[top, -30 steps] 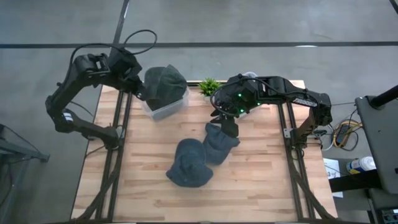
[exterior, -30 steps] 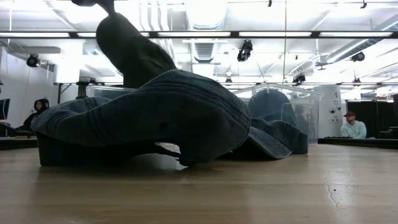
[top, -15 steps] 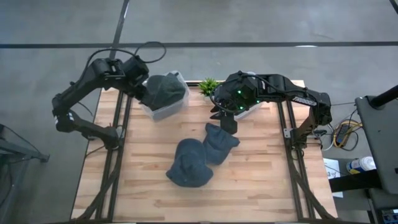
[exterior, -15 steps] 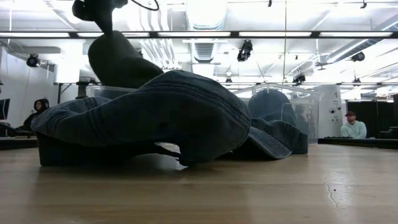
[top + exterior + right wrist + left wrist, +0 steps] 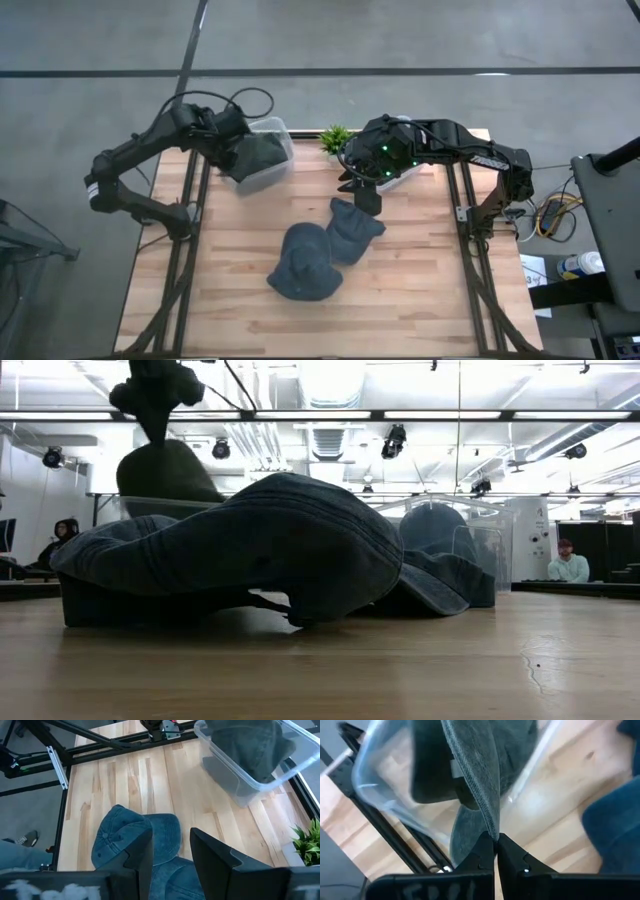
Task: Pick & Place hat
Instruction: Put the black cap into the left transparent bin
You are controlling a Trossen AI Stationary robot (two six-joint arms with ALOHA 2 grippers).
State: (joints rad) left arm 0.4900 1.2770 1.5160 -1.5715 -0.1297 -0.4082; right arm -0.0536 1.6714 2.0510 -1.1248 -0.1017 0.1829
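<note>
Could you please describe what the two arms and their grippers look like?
Both are dark, jointed arms. The left arm trails a looping black cable near its wrist. The right arm shows small green lights near its wrist. The left gripper and the right gripper each have two dark, flat fingers.

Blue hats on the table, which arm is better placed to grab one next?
Right. The right gripper hovers open directly over the blue hats, while the left gripper is shut on the gray hat at the clear bin.
</note>
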